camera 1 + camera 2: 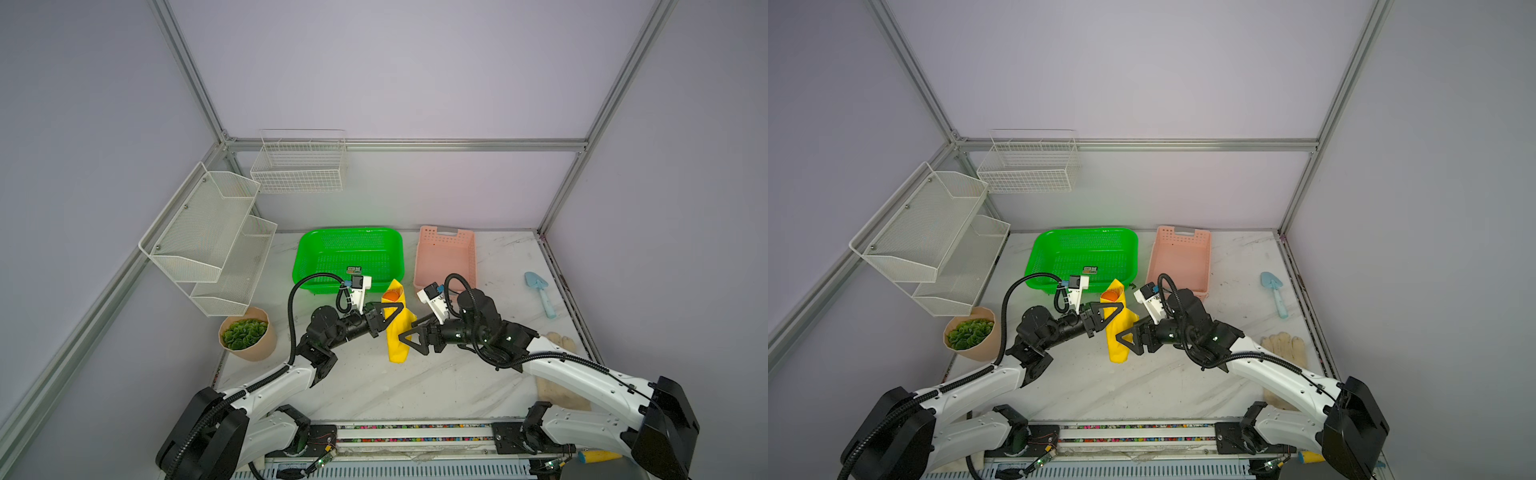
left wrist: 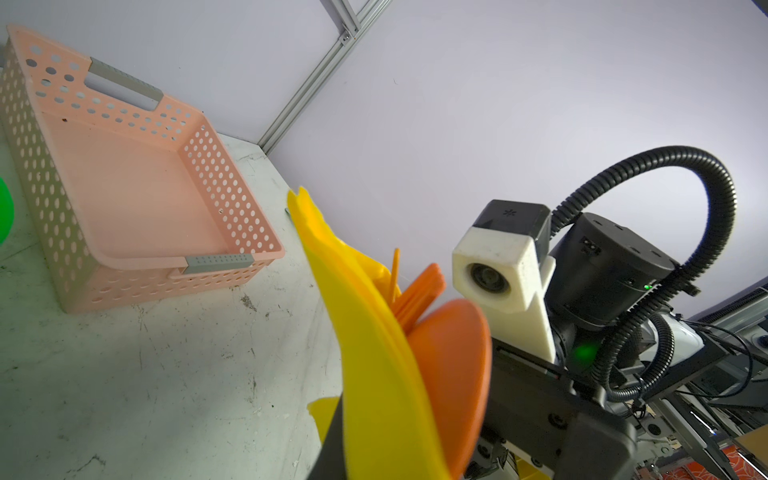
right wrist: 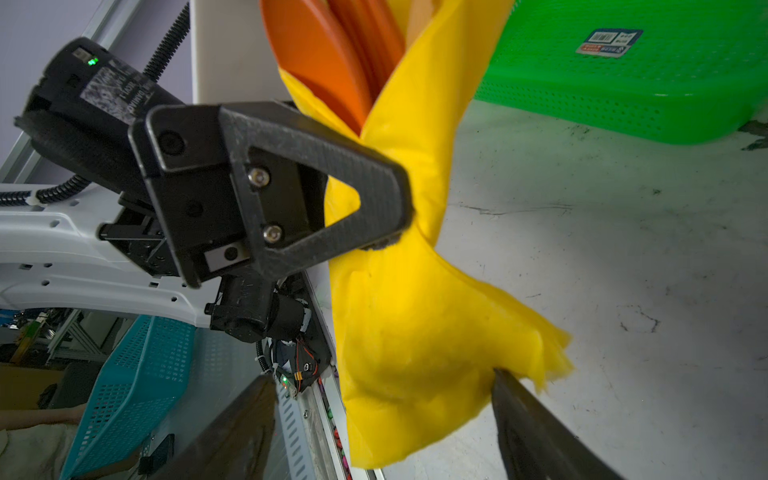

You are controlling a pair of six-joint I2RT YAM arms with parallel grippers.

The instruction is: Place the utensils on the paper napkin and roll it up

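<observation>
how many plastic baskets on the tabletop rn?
2. Green perforated plastic basket at the back centre; pink perforated plastic basket just right of it. A teal plastic basket sits off the table, right wrist view only.

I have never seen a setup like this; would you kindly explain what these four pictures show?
These are two robot arms mounted at the near edge of a table, each ending in a two-fingered gripper. Two pictures come from a camera pair high above, looking down; the other two from small cameras on the arms' wrists, very close. The left gripper is shut on the paper napkin, which is wrapped around the orange utensils; their ends poke out at the far end. The right gripper is open, its fingers either side of the roll's near end. Also on the table: a green basket, a pink basket, a blue trowel, gloves and a potted plant.
</observation>
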